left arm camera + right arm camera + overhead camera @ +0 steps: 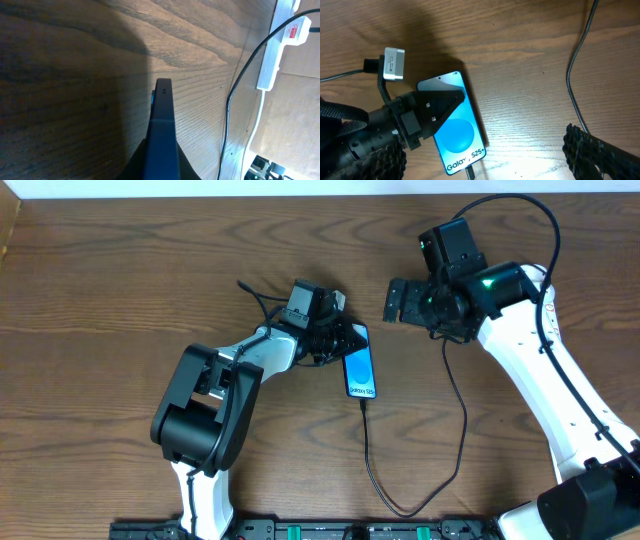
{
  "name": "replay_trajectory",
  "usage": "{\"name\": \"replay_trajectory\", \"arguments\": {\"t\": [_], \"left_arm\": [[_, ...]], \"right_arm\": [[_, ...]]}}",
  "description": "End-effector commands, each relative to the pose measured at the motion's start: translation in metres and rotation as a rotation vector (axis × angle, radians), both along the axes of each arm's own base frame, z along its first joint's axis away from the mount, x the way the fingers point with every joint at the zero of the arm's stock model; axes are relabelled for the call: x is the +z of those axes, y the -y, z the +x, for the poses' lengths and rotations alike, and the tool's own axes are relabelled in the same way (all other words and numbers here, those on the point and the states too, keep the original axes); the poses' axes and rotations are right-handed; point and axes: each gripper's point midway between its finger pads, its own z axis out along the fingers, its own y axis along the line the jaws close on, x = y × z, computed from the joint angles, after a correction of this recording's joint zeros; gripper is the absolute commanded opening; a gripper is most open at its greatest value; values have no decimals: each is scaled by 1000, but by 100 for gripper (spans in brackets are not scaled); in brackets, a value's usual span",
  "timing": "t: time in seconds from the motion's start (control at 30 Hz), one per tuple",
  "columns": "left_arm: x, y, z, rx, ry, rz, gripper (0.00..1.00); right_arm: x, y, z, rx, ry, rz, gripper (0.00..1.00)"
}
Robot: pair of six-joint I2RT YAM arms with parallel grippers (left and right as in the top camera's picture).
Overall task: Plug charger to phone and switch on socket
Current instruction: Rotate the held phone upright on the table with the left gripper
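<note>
Left fingers (442, 107): closed on the phone (360, 373). One lies across the upper part of the lit screen, and the left wrist view shows the phone edge-on between the pair.
Right fingers (592, 150): spread wide and holding nothing, above the desk (100, 300) near the phone's top end.
Phone: near the middle of the desk, screen up and bright blue.
Charger (227, 120): its connector tip (468, 172) sits at the phone's bottom edge and looks seated. The cable loops toward the near edge of the desk and back up past the right arm.
Socket (272, 52): seen in the left wrist view and partly in the overhead view, at the desk's right side, partly beneath the right arm. A white plug with a red mark is in it.
Done: the phone end appears plugged in.
Left: pressing the socket switch. Its position is too small to read, and so is whether the charger's far end is in the socket.
</note>
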Motion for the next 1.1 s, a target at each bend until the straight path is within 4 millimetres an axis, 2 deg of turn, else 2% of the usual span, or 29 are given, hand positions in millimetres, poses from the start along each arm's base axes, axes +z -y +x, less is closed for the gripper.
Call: {"name": "replay_trajectory", "arguments": {"t": [0.0,0.47,0.97,1.07], "left_arm": [[-2,1,-5,-20,-5,-2,8],[-15,-9,-8,10,-35,66,7],[-16,-9,-8,11,-39,68,8],[-16,-9,-8,11,-39,68,15]], "right_arm": [[7,0,0,11,26,-11,99],[7,0,0,12,30,-13,99],[7,0,0,12,30,-13,99],[7,0,0,12,30,-13,99]]}}
